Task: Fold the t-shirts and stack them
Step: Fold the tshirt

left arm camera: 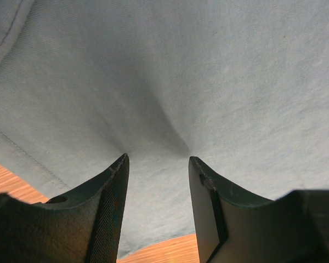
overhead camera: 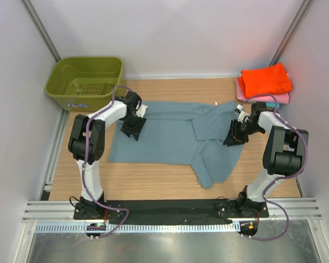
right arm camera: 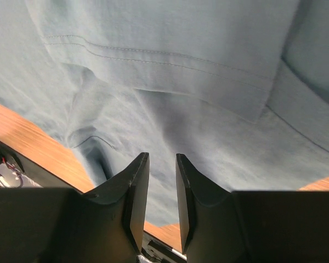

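Blue-grey shirt (overhead camera: 170,137) lies spread mid surface (overhead camera: 153,175), its right side doubled over. Orange shirt (overhead camera: 266,79) tops the pile far right. Left tool (left arm camera: 158,160): jaws half apart, tips pressing cloth, pucker between. Right tool (right arm camera: 162,158): jaws a slit apart, nothing pinched. Suggest both close on the hem and lift evenly.

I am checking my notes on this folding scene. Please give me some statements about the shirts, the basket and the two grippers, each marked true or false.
1. The blue-grey shirt lies spread on the table. True.
2. The orange shirt is inside the basket. False: it lies on the pink shirt in the far right corner.
3. The left gripper and the right gripper are both over the blue-grey shirt. True.
4. The left gripper's jaws are fully shut. False: they stand apart, with cloth puckered between their tips.
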Action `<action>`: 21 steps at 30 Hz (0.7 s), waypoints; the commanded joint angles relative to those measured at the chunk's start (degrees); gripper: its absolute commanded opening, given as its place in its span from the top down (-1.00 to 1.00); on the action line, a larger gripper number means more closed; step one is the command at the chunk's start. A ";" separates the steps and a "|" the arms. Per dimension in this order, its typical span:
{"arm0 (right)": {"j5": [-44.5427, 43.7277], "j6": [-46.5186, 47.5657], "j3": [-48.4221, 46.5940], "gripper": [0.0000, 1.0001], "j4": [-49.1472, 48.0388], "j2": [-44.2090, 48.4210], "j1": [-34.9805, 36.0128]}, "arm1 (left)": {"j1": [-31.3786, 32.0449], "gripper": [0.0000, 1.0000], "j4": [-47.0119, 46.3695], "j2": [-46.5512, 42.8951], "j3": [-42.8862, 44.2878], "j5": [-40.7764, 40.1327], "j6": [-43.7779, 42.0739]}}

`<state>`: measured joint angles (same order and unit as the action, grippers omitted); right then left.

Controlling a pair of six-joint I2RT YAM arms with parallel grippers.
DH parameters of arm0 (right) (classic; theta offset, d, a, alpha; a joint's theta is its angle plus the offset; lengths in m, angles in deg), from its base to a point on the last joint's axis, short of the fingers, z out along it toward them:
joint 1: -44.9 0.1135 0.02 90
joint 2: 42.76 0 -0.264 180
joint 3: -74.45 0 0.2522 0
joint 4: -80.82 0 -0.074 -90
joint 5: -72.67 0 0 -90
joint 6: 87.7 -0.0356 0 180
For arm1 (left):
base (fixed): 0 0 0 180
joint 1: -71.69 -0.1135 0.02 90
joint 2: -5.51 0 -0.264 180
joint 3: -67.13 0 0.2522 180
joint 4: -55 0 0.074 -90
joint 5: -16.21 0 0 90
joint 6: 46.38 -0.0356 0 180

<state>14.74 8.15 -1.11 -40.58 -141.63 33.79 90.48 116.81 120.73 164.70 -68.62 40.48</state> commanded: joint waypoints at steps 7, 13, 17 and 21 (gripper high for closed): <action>-2.54 0.30 -4.47 0.35 -1.16 -0.09 -4.18 | 0.46 0.03 0.38 0.27 1.71 0.19 0.32; -4.04 0.57 -6.49 0.35 -2.12 -2.90 -4.62 | 0.46 0.03 0.29 0.36 1.71 0.10 0.24; -4.83 1.18 -7.19 0.35 -2.39 -4.31 -4.62 | 0.46 0.03 0.20 0.36 1.53 -0.16 0.32; -5.44 1.27 -7.37 0.34 -3.09 -5.37 -4.53 | 0.46 0.03 0.11 0.27 1.62 -0.42 0.24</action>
<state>10.35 8.56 -6.29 -42.28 -146.59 29.31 90.83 116.88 121.06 164.77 -68.71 40.48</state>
